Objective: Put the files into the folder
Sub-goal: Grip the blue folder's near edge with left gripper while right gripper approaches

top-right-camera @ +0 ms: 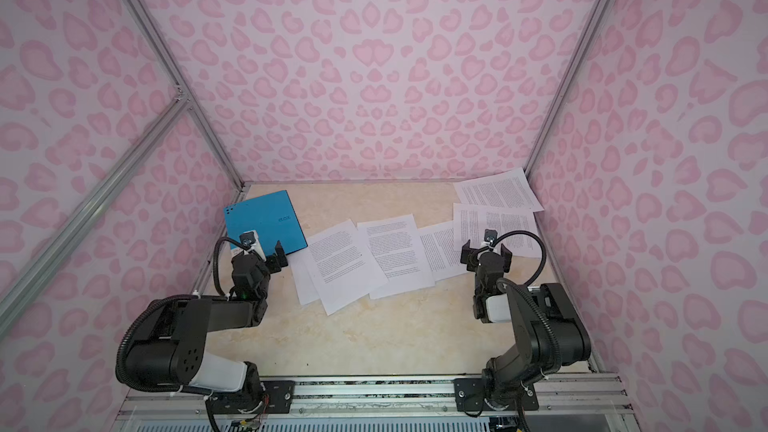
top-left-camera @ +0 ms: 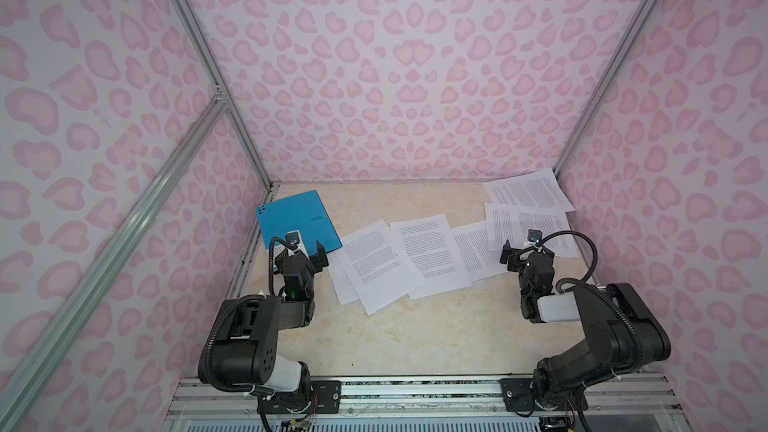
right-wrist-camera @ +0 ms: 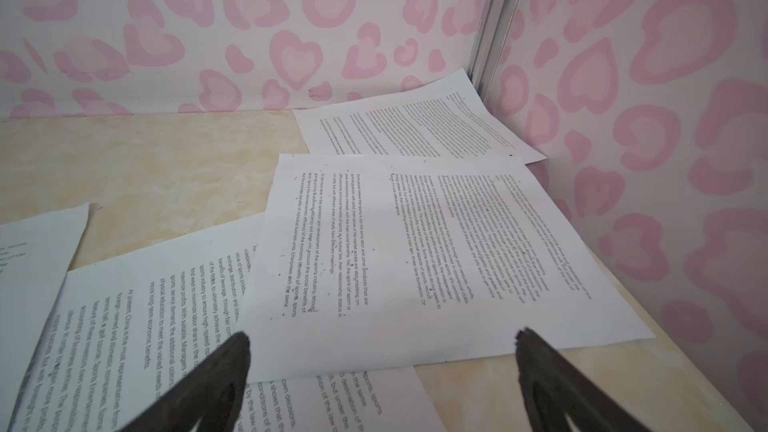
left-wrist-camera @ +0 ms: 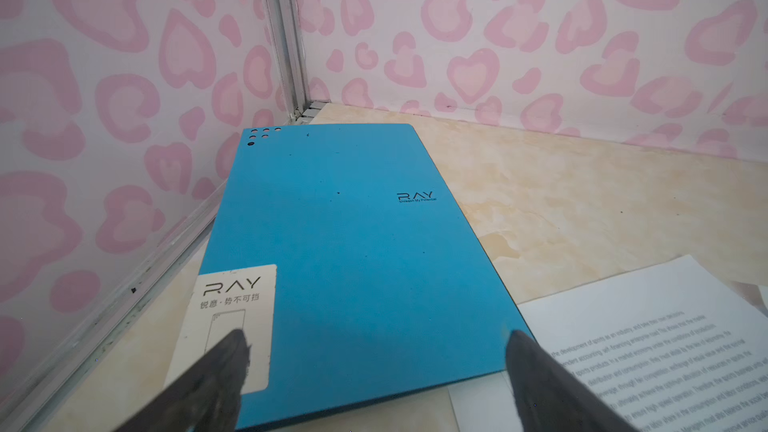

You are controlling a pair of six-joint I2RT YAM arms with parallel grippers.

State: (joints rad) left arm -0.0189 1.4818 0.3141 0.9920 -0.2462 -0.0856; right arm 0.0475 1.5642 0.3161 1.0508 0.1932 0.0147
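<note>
— Where is the folder (top-left-camera: 297, 218)?
— It lies closed and flat on the bench (top-left-camera: 415, 338), blue cover up, left of centre in both top views, by the side wall (top-left-camera: 124, 201).
— And the files (top-left-camera: 415, 257)?
— They are loose white sheets, overlapping, spread from just beside the folder across to the right of centre.
— The claws?
— The left claw (left-wrist-camera: 376, 338) hangs over the folder's near edge, jaws wide apart, gripping nothing. The right claw (right-wrist-camera: 382, 336) hangs over the right-hand sheets, jaws wide apart too.

bare table (top-left-camera: 415, 338) near arms, walls (top-left-camera: 374, 76) enclosing
</note>
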